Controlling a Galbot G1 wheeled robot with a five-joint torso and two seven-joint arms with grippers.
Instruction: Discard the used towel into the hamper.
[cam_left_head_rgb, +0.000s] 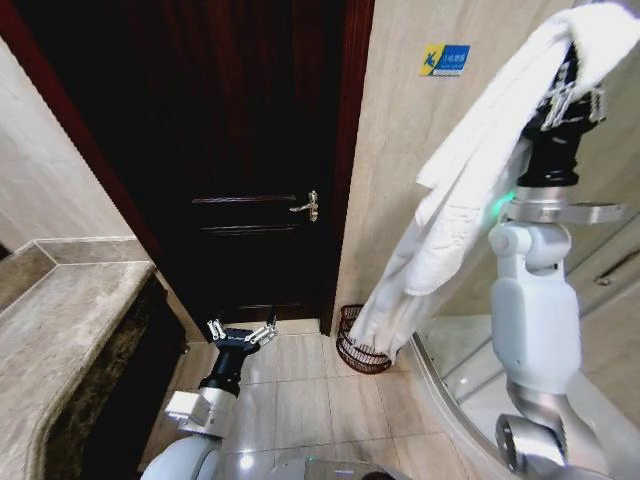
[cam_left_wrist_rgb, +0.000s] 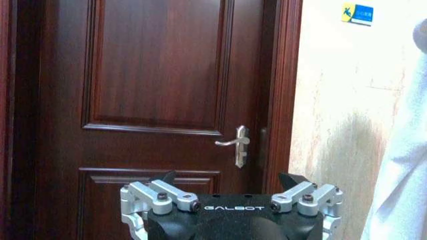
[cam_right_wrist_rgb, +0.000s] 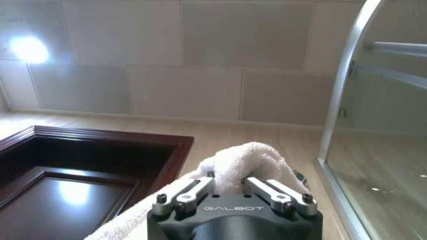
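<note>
Right pincer (cam_left_head_rgb: 575, 92), raised high at my right: fingers closed on a fold of the white towel (cam_left_head_rgb: 450, 220), which drapes down from it in a long hanging length; my right wrist view shows the cloth bunched between the fingers. Left pincer (cam_left_head_rgb: 241, 335), low at my left, near the floor tiles: fingers spread wide, holding nothing, facing the dark wooden door (cam_left_wrist_rgb: 160, 90). Hamper (cam_left_head_rgb: 355, 345): dark reddish wire basket, standing on the floor at the foot of the tiled wall, just right of the door frame; the towel's lower end hangs in front of its rim, though I cannot tell whether they touch. Step in hand, as I judge it: carrying the towel to the hamper. Next move calls for centring the hanging cloth over the basket mouth, lowering, then releasing.
</note>
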